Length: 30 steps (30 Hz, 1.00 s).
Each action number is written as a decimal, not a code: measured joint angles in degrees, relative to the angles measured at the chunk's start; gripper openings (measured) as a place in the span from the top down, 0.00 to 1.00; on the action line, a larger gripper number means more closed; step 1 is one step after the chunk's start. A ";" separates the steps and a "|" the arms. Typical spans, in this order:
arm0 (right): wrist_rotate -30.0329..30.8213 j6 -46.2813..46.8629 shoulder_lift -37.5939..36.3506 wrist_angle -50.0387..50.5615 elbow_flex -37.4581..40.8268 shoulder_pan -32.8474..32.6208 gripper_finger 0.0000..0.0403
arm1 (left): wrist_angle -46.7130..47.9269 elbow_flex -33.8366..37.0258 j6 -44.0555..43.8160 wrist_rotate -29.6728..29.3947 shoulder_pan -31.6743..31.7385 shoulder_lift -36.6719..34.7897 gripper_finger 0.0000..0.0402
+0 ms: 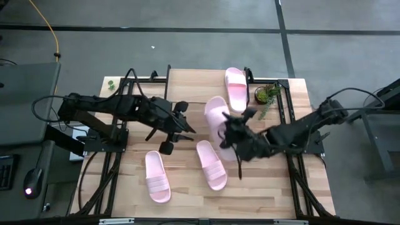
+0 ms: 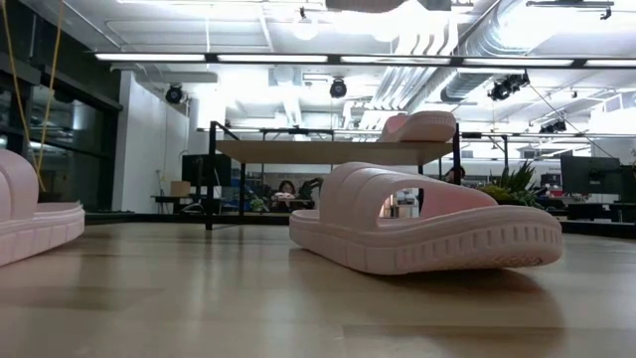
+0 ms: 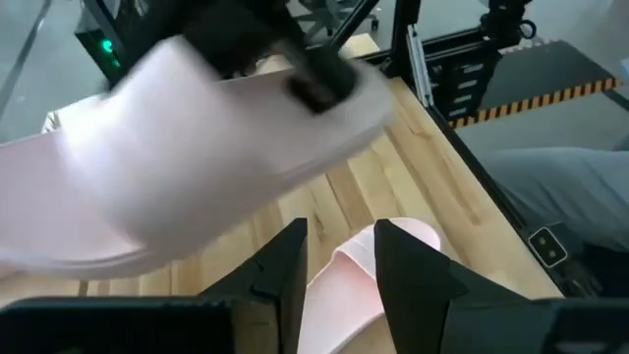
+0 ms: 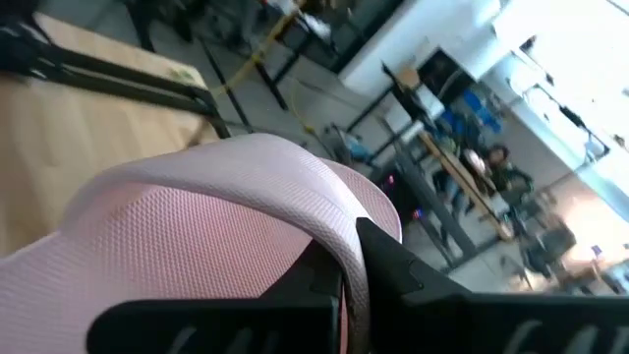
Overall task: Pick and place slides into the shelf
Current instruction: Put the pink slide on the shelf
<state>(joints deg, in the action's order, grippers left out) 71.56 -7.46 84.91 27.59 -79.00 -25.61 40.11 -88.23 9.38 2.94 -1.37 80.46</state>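
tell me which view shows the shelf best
The low view: the shelf shows side-on, plank top on thin black legs, one slide on it. The high view shows only its top from above. The wrist views don't clearly show it.

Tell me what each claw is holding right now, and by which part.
The right claw is shut on a pale pink slide, pinching the edge of its strap. The left claw holds nothing; its fingers stand apart above another slide.
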 joint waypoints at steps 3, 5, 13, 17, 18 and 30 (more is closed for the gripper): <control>-3.64 1.58 -1.61 2.11 0.00 3.66 1.00 | 0.49 0.29 0.10 -0.34 0.12 -0.06 0.74; -6.04 1.12 -2.36 1.34 0.00 6.18 1.00 | 0.38 1.11 0.84 -1.19 0.28 -0.10 0.74; -21.31 -4.27 -5.59 -5.25 0.00 17.03 1.00 | 0.86 3.00 1.98 -5.92 0.26 -3.15 0.75; -29.17 -5.51 -6.81 -9.05 0.00 22.44 1.00 | -1.45 5.98 2.86 -6.02 0.63 -6.93 0.75; -30.55 -5.68 -6.92 -10.14 0.00 23.70 1.00 | -2.75 7.25 2.98 -5.76 1.31 -8.12 0.75; -38.53 -6.08 -6.80 -14.45 2.78 34.89 1.00 | -20.07 26.90 0.82 9.58 14.80 -17.57 0.75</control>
<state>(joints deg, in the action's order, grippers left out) 33.03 -13.54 78.11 13.14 -76.22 9.29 20.03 -61.32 10.20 12.52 13.44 62.89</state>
